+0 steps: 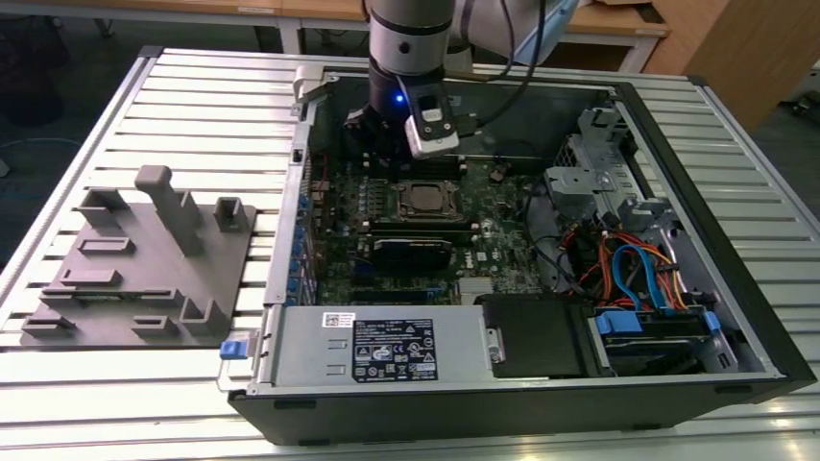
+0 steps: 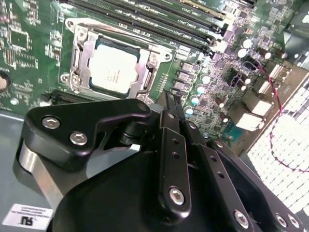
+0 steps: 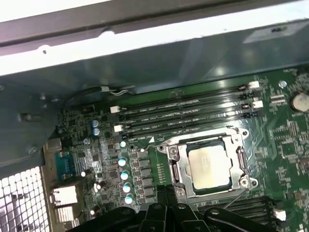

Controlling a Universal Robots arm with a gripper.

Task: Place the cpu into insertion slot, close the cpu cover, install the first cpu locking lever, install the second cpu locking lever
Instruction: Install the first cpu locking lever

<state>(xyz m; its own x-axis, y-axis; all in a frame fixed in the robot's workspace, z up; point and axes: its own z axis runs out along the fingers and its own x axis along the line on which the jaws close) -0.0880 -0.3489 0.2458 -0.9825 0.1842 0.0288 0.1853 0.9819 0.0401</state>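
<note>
Second wrist view: the cpu (image 2: 113,70) lies in the insertion slot (image 2: 116,30), framed by the lowered cpu cover (image 2: 78,60). Just beside, the end effector (image 2: 172,100) hovers closed and empty. Levering probably wants slow, square pressure, clear of the cpu.

The gripper (image 3: 166,194) is cut off by the first wrist view's edge. In the second wrist view, its body hides part of the motherboard (image 2: 29,41) beside the insertion slot (image 2: 77,54).
</note>
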